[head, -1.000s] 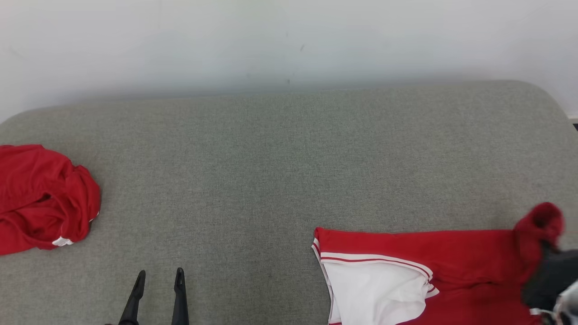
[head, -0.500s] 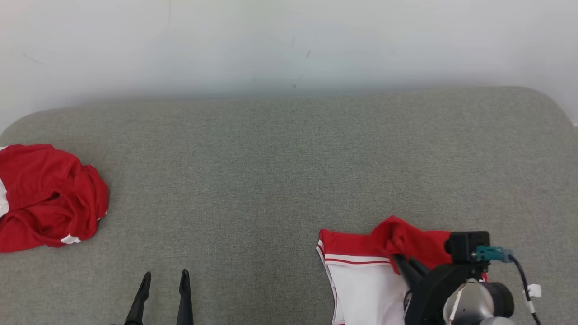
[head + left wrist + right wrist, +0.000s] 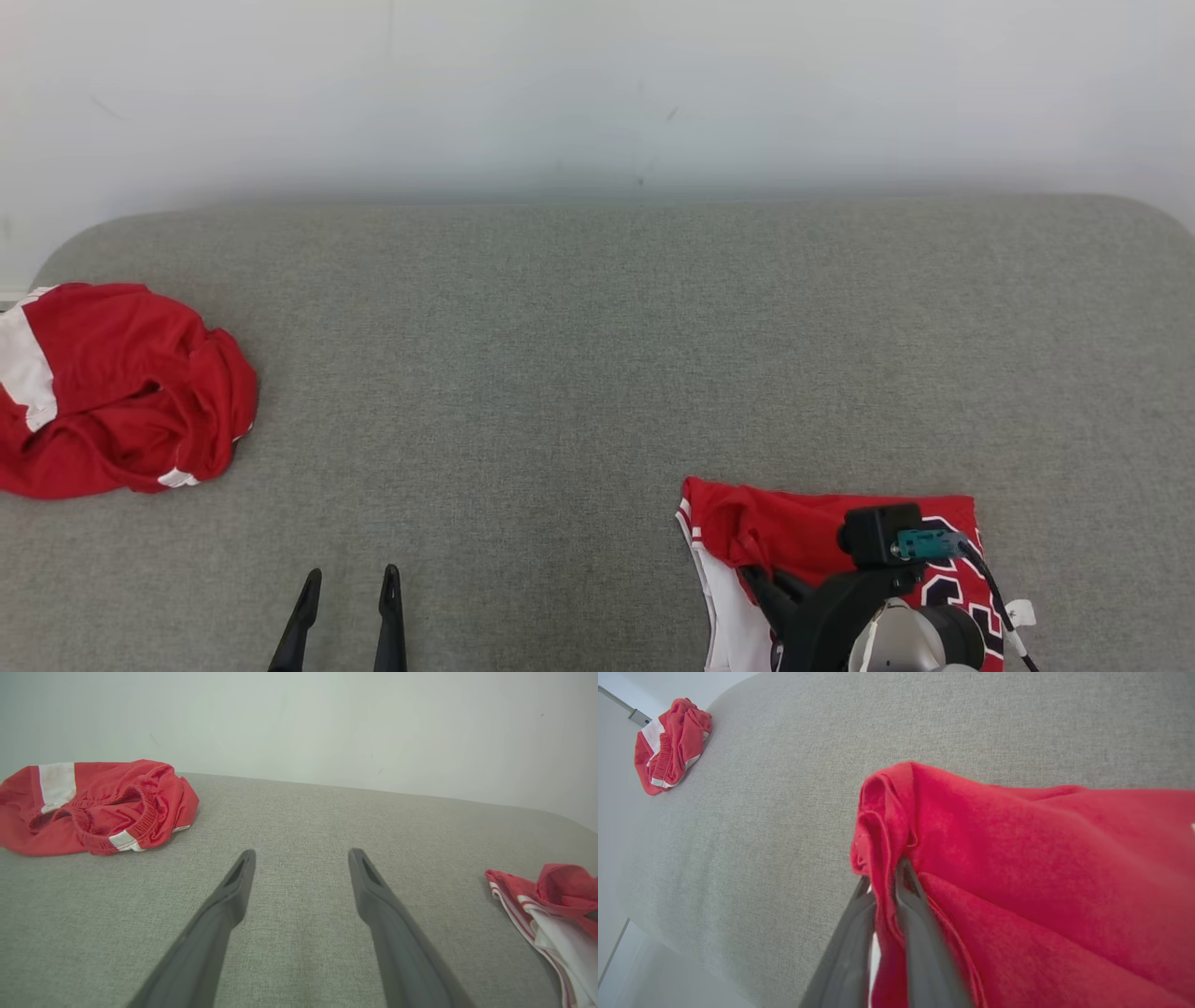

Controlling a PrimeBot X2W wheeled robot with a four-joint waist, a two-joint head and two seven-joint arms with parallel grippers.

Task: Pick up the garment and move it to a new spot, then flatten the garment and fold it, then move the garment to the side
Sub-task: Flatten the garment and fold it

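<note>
Presently, my right tool (image 3: pixel 889 877) is clamped on a bunched fold of the red and white jersey (image 3: pixel 812 527), its fingers pressed together through the cloth. The jersey lies at the near right of the grey surface (image 3: pixel 597 355), raised at the gripped edge. My left tool (image 3: pixel 352 577) hovers at the near left, fingers apart, holding nothing. Crumpled red shorts (image 3: pixel 121 392) sit at the far left edge, well apart from the jersey.

A wide grey fabric surface (image 3: pixel 597 355) with rounded far corners lies under soft, even light. Just behind its far edge rises a plain white wall (image 3: pixel 597 84), which carries a few small dark marks.
</note>
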